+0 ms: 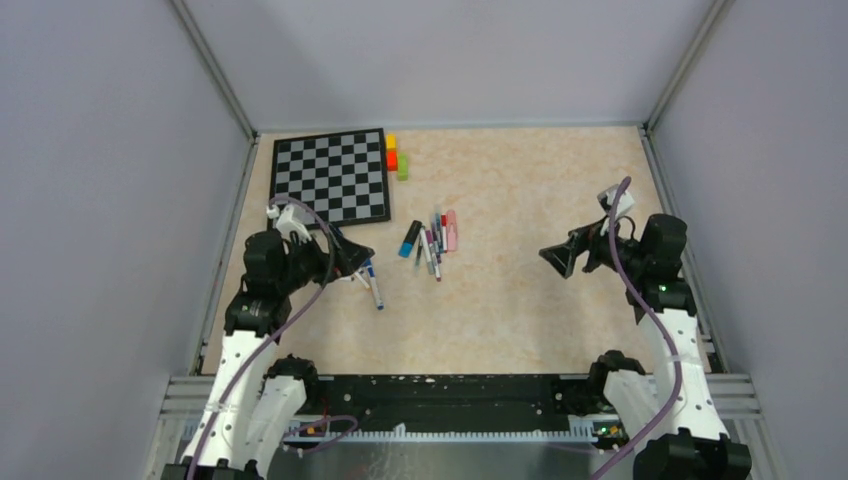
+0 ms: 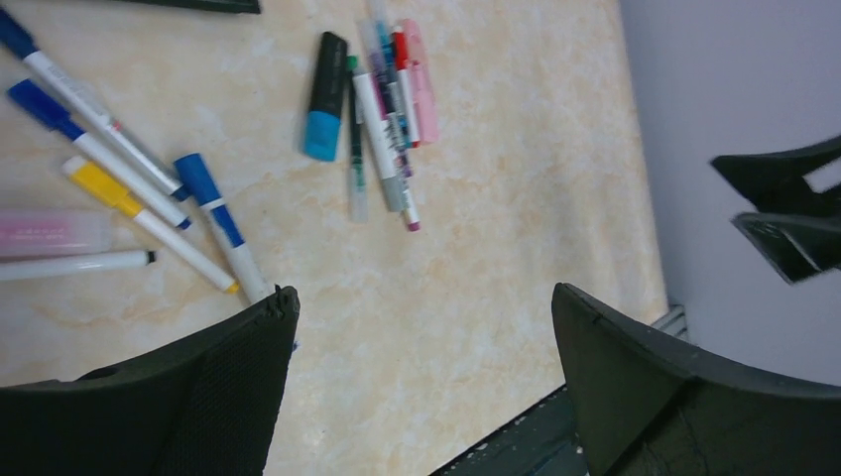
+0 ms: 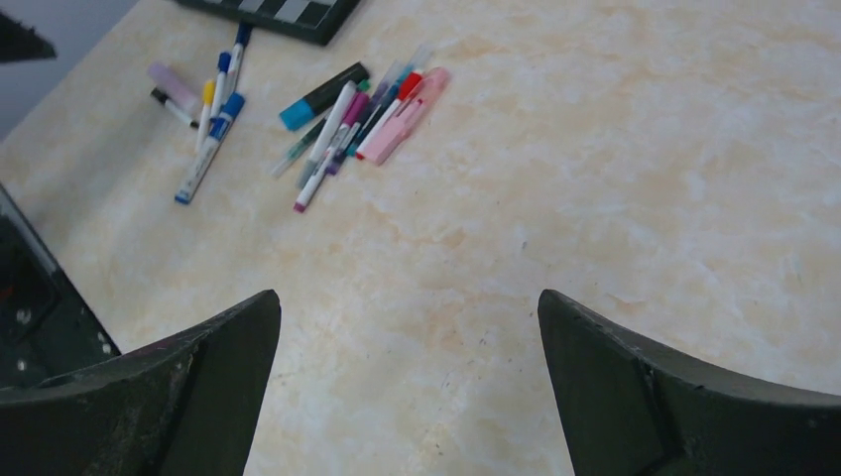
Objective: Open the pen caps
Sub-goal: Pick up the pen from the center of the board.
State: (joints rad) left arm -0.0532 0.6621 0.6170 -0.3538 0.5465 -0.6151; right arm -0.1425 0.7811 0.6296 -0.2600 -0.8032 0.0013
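Note:
The pens lie in two loose groups on the beige table. One bundle (image 1: 433, 240) sits mid-table, with a black highlighter (image 2: 327, 79) beside it. The second group (image 1: 372, 285) lies just below my left gripper (image 1: 355, 262). The pen caps are on the barrels, such as a blue one (image 2: 195, 177) and a yellow one (image 2: 94, 181). My left gripper (image 2: 424, 292) is open over bare table, with the white barrels to its left. My right gripper (image 3: 408, 295) is open too, well right of the bundle (image 3: 362, 114), and holds nothing.
A black-and-white chessboard (image 1: 330, 178) lies at the back left, with yellow, red and green blocks (image 1: 396, 157) stacked along its right edge. Grey walls close in the table on three sides. The right gripper's fingers (image 2: 783, 213) show at the edge of the left wrist view.

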